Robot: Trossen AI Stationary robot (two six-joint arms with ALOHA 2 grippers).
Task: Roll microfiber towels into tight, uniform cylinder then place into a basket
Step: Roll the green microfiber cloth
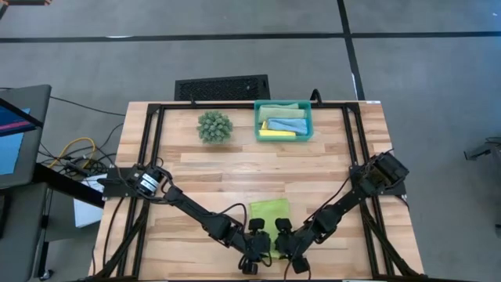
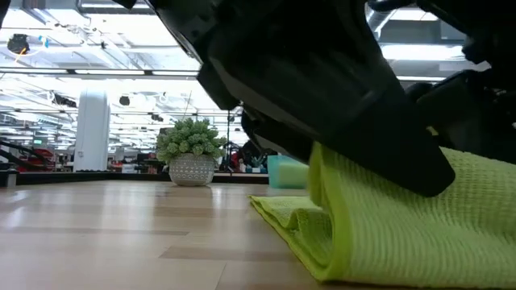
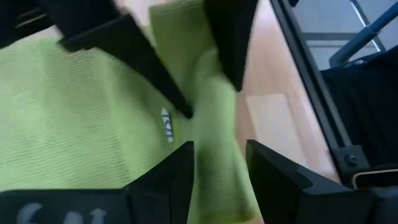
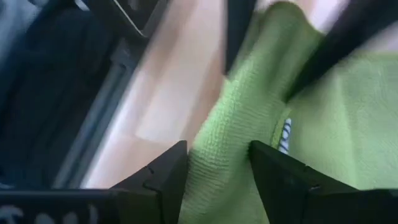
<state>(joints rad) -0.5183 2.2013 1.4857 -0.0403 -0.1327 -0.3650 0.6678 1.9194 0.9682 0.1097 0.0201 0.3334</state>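
Observation:
A lime green towel lies near the table's front edge, its far part flat on the wood and its near edge turned up into a thick roll. My left gripper and my right gripper face each other along that roll, each part open around it. The teal basket at the far side holds a light blue, a yellow and a sage green towel. My left gripper has the towel's rolled near edge between its two fingers. It comes slanting down from the table's left, fingers pointing along the roll. The roll is several layers thick, and the towel's far part lies on the table. My right gripper has the same rolled edge between its two fingers, a little farther along the roll. It slants down from the table's right, fingers pointing along the roll. The roll fills the gap between the fingers and stays joined to the flat cloth.
A round spiky green plant ball stands at the far left of the basket. A black slotted grille lies beyond the table's far edge. Black frame rails run along both sides of the wooden top.

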